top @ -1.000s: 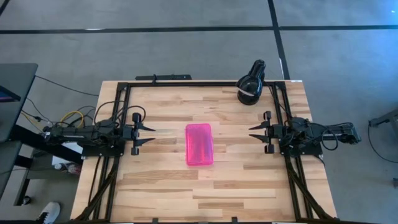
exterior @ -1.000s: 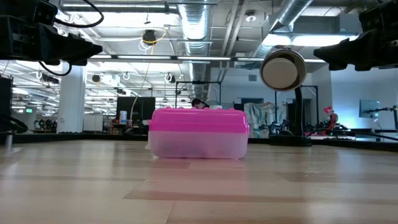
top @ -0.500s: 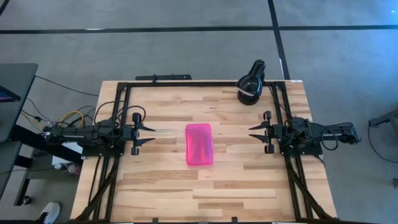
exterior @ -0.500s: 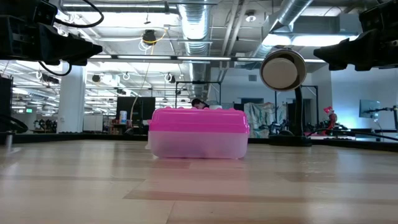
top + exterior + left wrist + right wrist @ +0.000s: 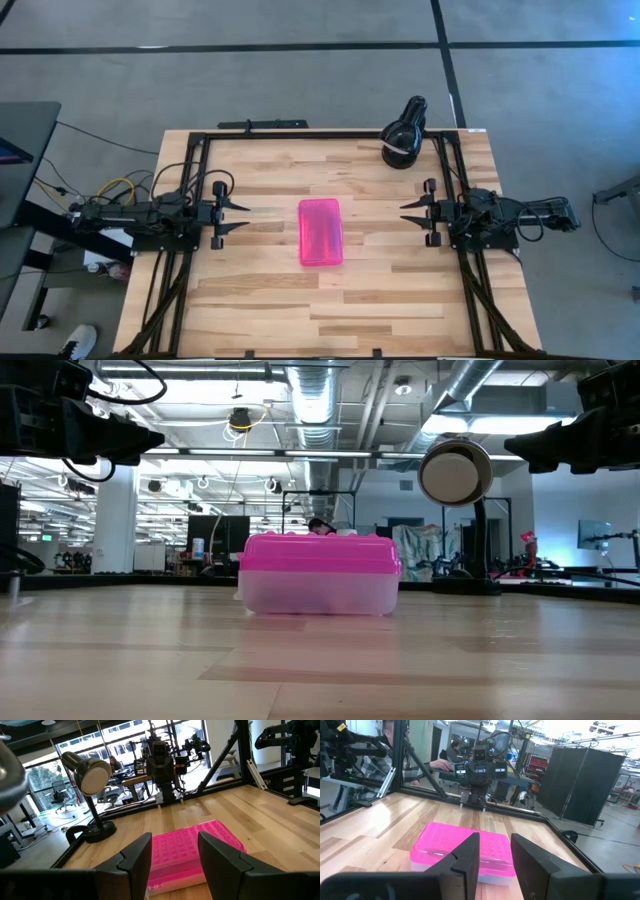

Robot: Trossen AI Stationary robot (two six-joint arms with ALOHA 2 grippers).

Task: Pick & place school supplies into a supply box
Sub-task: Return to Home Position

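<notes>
One supply box, lid down, is seen mid-worktop; one lamp stands clear. The left gripper and right gripper are spread, empty.

Both arms are matte black, built of blocky jointed segments. The left arm carries looping black cables, and a yellow cable curls by its base. The right arm trails black wiring too. Each ends in jaws of two flat, tapering black fingers with pointed tips.

Grey concrete floor surrounds the wooden table, and silver ducts run overhead in a bright, open workshop.
</notes>
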